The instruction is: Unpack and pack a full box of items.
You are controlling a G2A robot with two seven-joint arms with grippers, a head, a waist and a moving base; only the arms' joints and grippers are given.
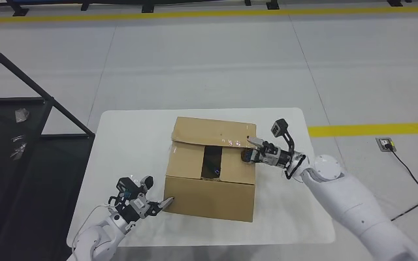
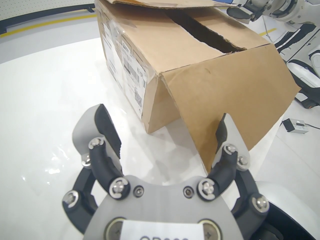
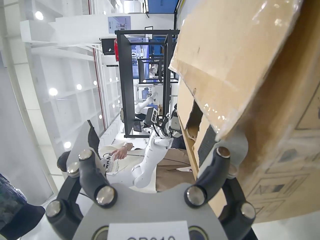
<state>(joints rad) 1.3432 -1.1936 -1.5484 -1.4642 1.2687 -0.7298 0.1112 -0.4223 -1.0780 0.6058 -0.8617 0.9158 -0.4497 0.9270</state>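
A brown corrugated cardboard box [image 1: 209, 176] sits in the middle of a smooth white surface [image 1: 124, 150] with rounded corners. A dark, ragged slit [image 2: 200, 33] runs across its top. White paper labels [image 2: 132, 76] cover one side, and one outer flap [image 2: 225, 88] hangs down. The left claw [image 2: 162, 113], fingers apart and holding nothing, is just beside that flap. The right claw [image 1: 249, 148], also spread, is at the box's upper edge on the opposite side.

Bent left arm [image 1: 98, 238] low. left end effector [image 1: 159, 193] points forward, fingers [image 2: 107, 128] wide apart, nothing between. right arm [image 1: 353, 196] stretched out sideways. right end effector [image 1: 249, 149] turned on side, fingers [image 3: 83, 141] wide apart too, far ahead of left end effector, higher up.
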